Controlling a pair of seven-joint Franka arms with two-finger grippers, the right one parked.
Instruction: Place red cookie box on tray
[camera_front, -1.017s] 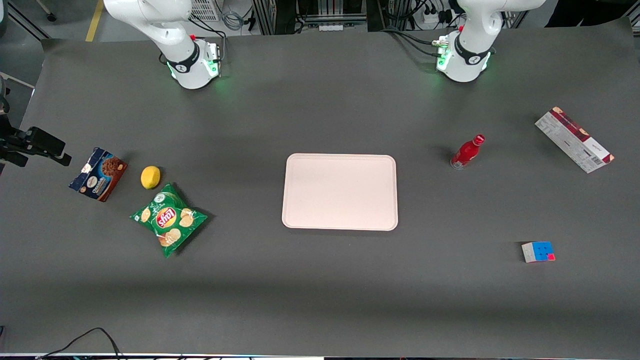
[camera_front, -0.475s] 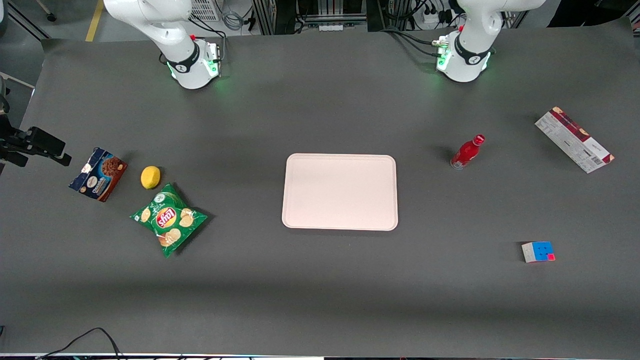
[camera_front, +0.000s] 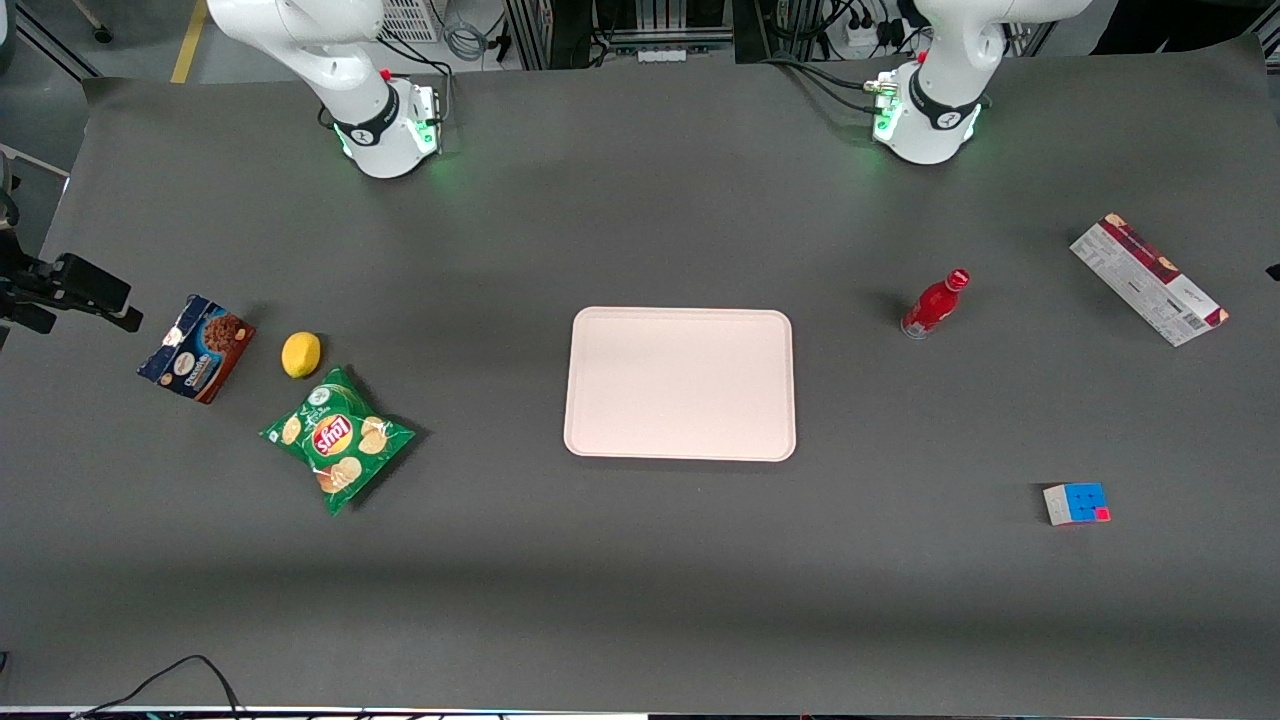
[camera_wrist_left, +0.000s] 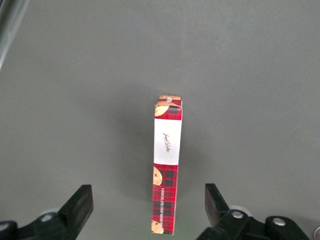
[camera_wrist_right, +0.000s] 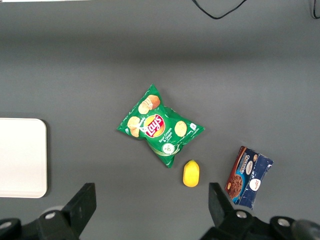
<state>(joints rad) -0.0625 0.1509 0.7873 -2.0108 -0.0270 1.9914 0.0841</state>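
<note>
The red cookie box (camera_front: 1148, 280) stands on a long narrow edge on the table toward the working arm's end, its white printed face toward the front camera. The pale pink tray (camera_front: 680, 384) lies flat in the middle of the table with nothing on it, well apart from the box. In the left wrist view my gripper (camera_wrist_left: 148, 197) hangs above the box (camera_wrist_left: 167, 175), open. Its two dark fingers (camera_wrist_left: 80, 205) stand wide apart on either side of the box's plaid top edge, touching nothing. The front view shows almost nothing of the gripper.
A small red bottle (camera_front: 935, 303) stands between the tray and the box. A colour cube (camera_front: 1076, 503) lies nearer the front camera. Toward the parked arm's end lie a green chips bag (camera_front: 337, 438), a lemon (camera_front: 301, 354) and a blue-and-brown cookie box (camera_front: 197, 347).
A small dark part has come into the front view at its edge near the red cookie box. The box, tray and other objects have not moved.
</note>
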